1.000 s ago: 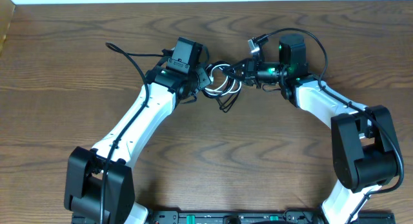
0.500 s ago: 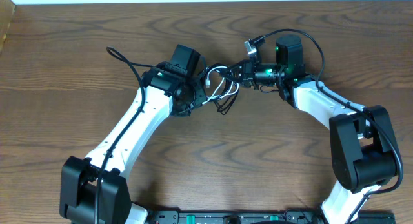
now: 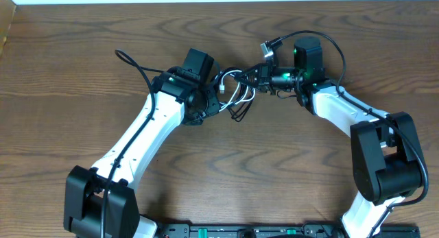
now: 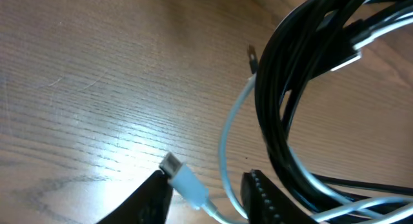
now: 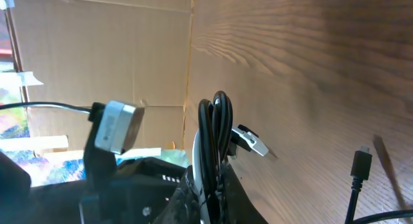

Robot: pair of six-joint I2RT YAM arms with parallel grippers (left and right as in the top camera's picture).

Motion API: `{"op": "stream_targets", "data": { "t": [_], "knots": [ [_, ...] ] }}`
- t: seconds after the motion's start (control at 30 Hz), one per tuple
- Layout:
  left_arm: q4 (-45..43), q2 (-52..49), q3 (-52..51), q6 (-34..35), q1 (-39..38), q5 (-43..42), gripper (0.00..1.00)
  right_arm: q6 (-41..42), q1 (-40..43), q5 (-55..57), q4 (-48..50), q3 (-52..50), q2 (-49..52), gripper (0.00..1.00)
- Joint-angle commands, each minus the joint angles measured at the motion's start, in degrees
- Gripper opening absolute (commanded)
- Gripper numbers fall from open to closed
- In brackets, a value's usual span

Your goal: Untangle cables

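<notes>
Reading the overhead view from the left: two arms, two claws, two cables, all on the one wood worktop (image 3: 68,60).

Left arm reaches in from the near-left corner. The left claw (image 4: 206,180) is at the left edge of the tangle. Its jaws stand a narrow way apart and pinch nothing. One white plug (image 4: 175,171) lies in the gap, close by one finger; I cannot tell whether it touches.

White cable (image 4: 224,137), count one, curves up from that plug and runs in beside the black loops.

Black cable (image 4: 290,75), count one, is coiled in several loops around and over the white one. From overhead the knot sits mid-worktop, between the two claws, with the black loops hanging out on my side.

Right claw (image 3: 257,77) is clamped tight on the black cable. On its wrist view the loops stand straight up out of the fingers, with a sliver of white alongside. Two plug ends show there: a silver-tipped plug (image 5: 253,141) just beside the coil, and a black plug (image 5: 361,162) well apart at lower right.

Right arm comes from the near-right corner.
</notes>
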State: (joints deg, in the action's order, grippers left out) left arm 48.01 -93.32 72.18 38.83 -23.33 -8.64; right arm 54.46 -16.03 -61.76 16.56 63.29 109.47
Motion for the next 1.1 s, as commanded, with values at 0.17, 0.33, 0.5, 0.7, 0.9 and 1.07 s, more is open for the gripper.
{"op": "stream_targets", "data": {
  "t": [0.17,0.33,0.5,0.7,0.9,1.07],
  "knots": [
    [1.0,-0.5,-3.8,-3.5,-0.2,6.8,0.54,-0.2,0.4,0.7,0.4,0.4,-0.5,0.01],
    [1.3,-0.7,-3.8,-6.3,1.3,6.8,0.55,-0.2,0.4,0.5,0.4,0.4,-0.5,0.01],
    [2.4,-0.7,-3.8,-6.2,4.5,6.8,0.55,0.2,0.4,0.1,0.4,0.4,-0.5,0.01],
    [2.5,-0.7,-3.8,-6.3,10.5,3.0,0.48,0.2,0.4,0.1,0.4,0.4,-0.5,0.01],
    [2.3,-0.7,-3.8,-9.0,13.8,-5.4,0.27,0.2,0.4,0.1,0.4,0.4,-0.5,0.01],
    [2.1,-0.7,-3.8,-14.7,14.6,-13.3,0.25,0.2,0.4,0.4,0.4,0.4,-0.5,0.01]
  ]
}}
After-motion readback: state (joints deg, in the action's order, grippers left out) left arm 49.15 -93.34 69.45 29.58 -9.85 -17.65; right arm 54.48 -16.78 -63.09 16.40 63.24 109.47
